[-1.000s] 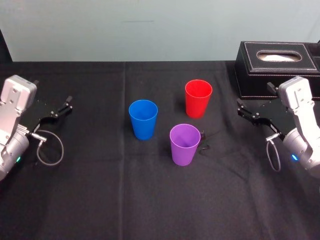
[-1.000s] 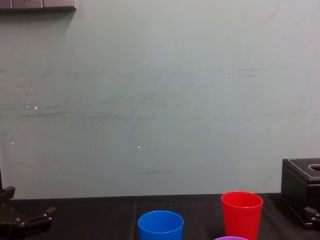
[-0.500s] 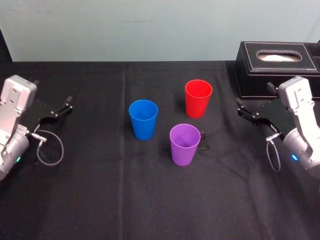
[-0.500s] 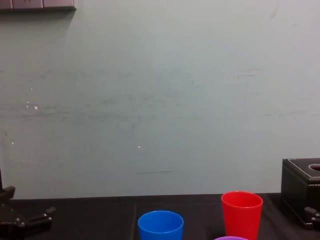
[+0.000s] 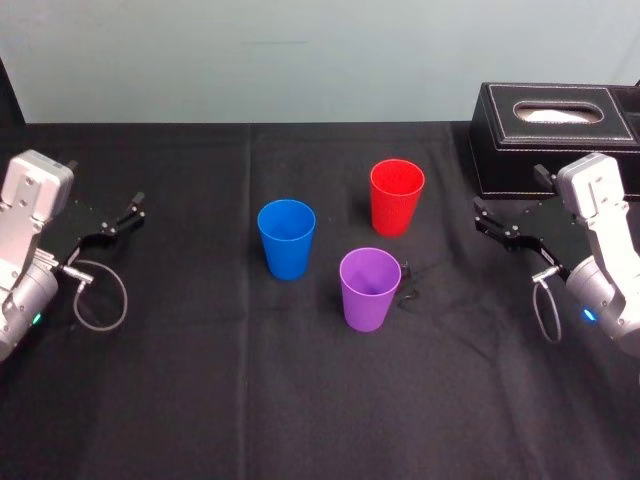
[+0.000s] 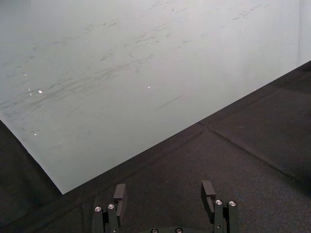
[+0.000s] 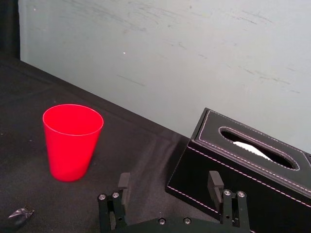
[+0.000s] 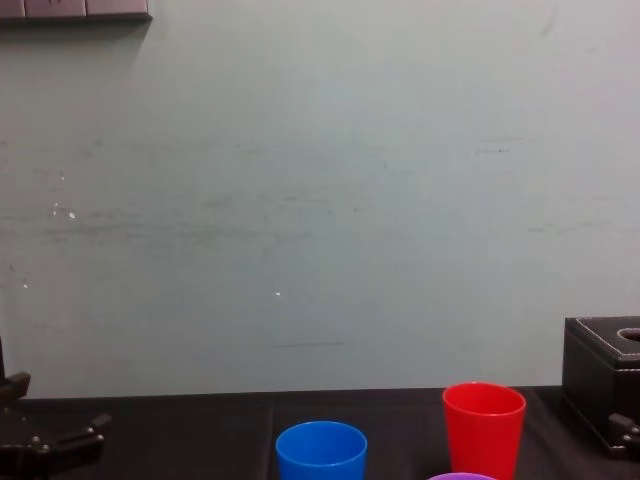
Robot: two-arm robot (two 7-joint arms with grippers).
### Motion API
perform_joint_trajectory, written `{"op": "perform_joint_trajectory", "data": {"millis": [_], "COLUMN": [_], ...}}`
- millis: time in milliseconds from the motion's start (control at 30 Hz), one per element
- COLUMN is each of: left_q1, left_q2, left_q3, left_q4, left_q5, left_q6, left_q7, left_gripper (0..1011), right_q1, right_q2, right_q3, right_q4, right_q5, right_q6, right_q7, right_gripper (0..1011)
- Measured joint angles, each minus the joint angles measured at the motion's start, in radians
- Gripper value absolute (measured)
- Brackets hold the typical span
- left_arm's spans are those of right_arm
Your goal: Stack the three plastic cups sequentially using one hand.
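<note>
Jaws on both arms are standing apart and gripping nothing. The left gripper (image 5: pixel 118 215) is hovering low over the cloth at 9 o'clock of the cup group, and the right gripper (image 5: pixel 482 218) is hovering at 3 o'clock, both well apart from the cups.

All three cups are standing upright, mouths up, none nested. The purple cup (image 5: pixel 369 290) is sitting nearest the robot. The blue cup (image 5: pixel 287 239) is standing at 10 o'clock from it, and the red cup (image 5: pixel 397 197) at 1 o'clock, farthest back.

Likely hazards: these are light, smooth, tapered tumblers, so a pinch set off-centre is probably going to tip or skid one. A finger coming in low may clip a rim. A carried cup lowered out of line is likely to topple the cup beneath it. A small dark crumpled scrap (image 5: pixel 408 297) is lying just beside the purple cup at 3 o'clock and may snag a finger.

A black cloth (image 5: pixel 200 400) is covering the table, with faint creases. A black tissue box (image 5: pixel 553 125) is sitting at 2 o'clock of the red cup, behind the right gripper. A pale scuffed wall (image 5: pixel 300 60) is closing the scene.
</note>
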Motion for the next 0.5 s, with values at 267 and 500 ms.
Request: {"op": "perform_joint_trajectory", "data": {"millis": [267,500], "left_q1": [0.000,0.000], "left_q2": [0.000,0.000], "left_q3": [0.000,0.000], "left_q4": [0.000,0.000], "left_q5": [0.000,0.000], "left_q6": [0.000,0.000], "left_q7": [0.000,0.000], "left_gripper": [1005,1005], "right_q1": [0.000,0.000], "right_q2": [0.000,0.000], "right_q3": [0.000,0.000], "right_q4": [0.000,0.000], "right_q5": [0.000,0.000], "right_q6": [0.000,0.000], "right_q7": [0.000,0.000], "right_gripper": [1003,1003]}}
